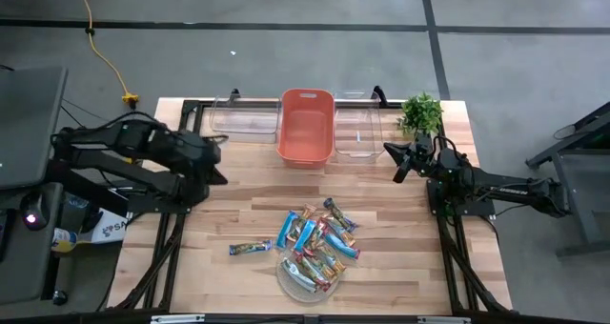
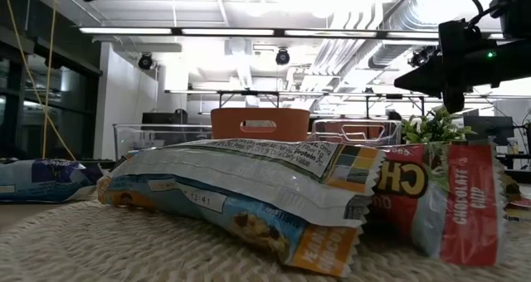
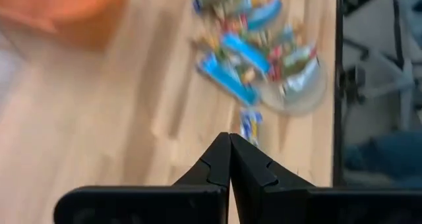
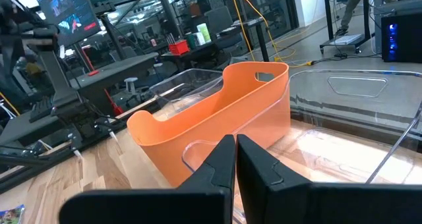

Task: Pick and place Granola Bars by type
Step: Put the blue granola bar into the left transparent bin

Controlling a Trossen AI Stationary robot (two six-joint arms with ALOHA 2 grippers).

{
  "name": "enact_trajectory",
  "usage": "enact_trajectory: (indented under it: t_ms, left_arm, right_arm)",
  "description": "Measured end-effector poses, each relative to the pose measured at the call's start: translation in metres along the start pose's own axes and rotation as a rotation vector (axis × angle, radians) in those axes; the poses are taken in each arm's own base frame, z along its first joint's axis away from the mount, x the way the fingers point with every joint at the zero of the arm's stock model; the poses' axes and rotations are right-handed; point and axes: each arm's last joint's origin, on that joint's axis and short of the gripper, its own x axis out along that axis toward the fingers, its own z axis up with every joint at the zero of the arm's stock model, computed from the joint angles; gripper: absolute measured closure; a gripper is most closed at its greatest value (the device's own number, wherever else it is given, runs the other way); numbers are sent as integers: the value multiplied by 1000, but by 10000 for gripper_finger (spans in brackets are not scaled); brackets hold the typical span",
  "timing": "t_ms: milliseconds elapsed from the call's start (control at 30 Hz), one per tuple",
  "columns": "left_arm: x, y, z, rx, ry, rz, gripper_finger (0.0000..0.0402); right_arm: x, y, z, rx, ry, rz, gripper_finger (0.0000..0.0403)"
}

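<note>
The granola bars lie heaped on a round mat near the table's near edge, in blue, red-and-blue and tan wrappers; one bar lies alone on the wood to their left. The low view shows them close up. My left gripper hovers over the table's left side, shut and empty; its wrist view shows the pile ahead of the shut fingertips. My right gripper hangs by the right clear bin, shut and empty.
At the far edge stand a clear bin, an orange bin and another clear bin in a row. A small green plant sits at the far right corner. Bare wood lies between bins and pile.
</note>
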Motion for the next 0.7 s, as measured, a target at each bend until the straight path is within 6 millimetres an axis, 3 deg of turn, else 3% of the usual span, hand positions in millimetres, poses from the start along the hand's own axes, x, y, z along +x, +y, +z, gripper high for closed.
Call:
enact_trajectory:
  t_ms: [267,700]
  left_arm:
    - [26,-11,-1,17,221,-22,401]
    - [84,-56,0,-37,244,154,401]
  right_arm:
    - [0,0,0,0,0,0,402]
    - [0,0,0,0,0,0,402]
